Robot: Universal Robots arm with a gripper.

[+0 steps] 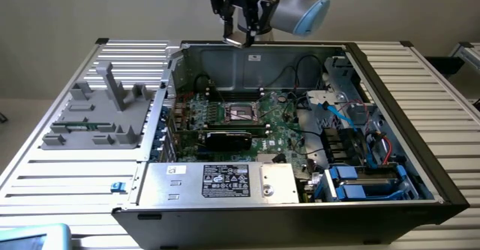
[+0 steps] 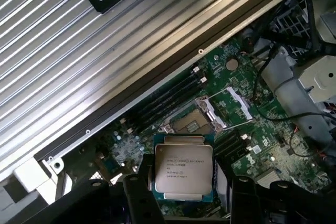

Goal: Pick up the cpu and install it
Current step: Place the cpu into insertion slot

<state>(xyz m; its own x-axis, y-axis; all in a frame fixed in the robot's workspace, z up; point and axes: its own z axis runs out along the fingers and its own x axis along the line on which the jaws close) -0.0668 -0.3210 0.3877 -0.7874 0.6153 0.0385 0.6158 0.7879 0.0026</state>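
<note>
The cpu [image 2: 184, 167], a flat square chip with a silver-grey printed top, hangs between my gripper's [image 2: 181, 184] dark fingers [image 2: 137, 192], which are shut on its two sides. Below and beyond it in the wrist view lies the open socket [image 2: 190, 124] on the green motherboard. In the exterior view my gripper [image 1: 241, 36] hovers high above the back wall of the open computer case [image 1: 262, 64], with the cpu [image 1: 238, 38] showing as a small pale piece at its tips. The socket [image 1: 241, 112] sits well below, in the middle of the board.
A grey fixture tray [image 1: 98, 115] with a green memory stick [image 1: 78, 127] rests on the slatted table [image 1: 428, 92] at the exterior view's left. Inside the case are a black card [image 1: 229, 139], the power supply [image 1: 217, 181], cables and blue drive cages [image 1: 360, 182].
</note>
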